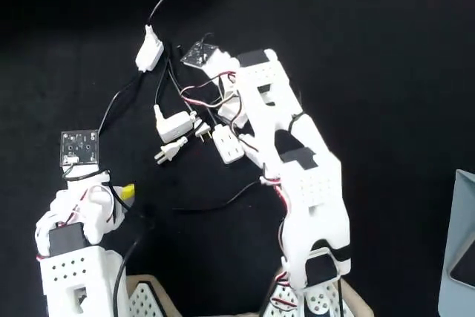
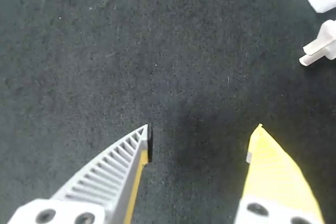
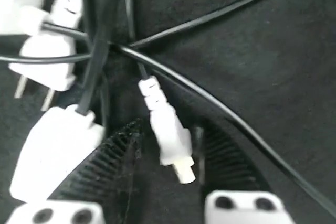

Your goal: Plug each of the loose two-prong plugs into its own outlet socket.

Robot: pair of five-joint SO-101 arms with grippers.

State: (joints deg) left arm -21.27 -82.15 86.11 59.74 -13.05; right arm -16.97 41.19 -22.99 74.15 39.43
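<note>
The black table (image 1: pixel 386 109) carries a tangle of black cables (image 1: pixel 189 98) with at least one plug apparently already in a socket, so the task looks partly done. The right gripper (image 3: pixel 169 129) sits low in the tangle, its jaws parted on either side of a small white plug (image 3: pixel 170 145), a gap showing on one side. Just beside it lies a white block (image 1: pixel 228 144), probably a socket. A two-prong plug (image 1: pixel 171 152) lies loose nearby, prongs bare. The left gripper (image 2: pixel 202 135) hangs wide open over bare table, holding nothing.
</note>
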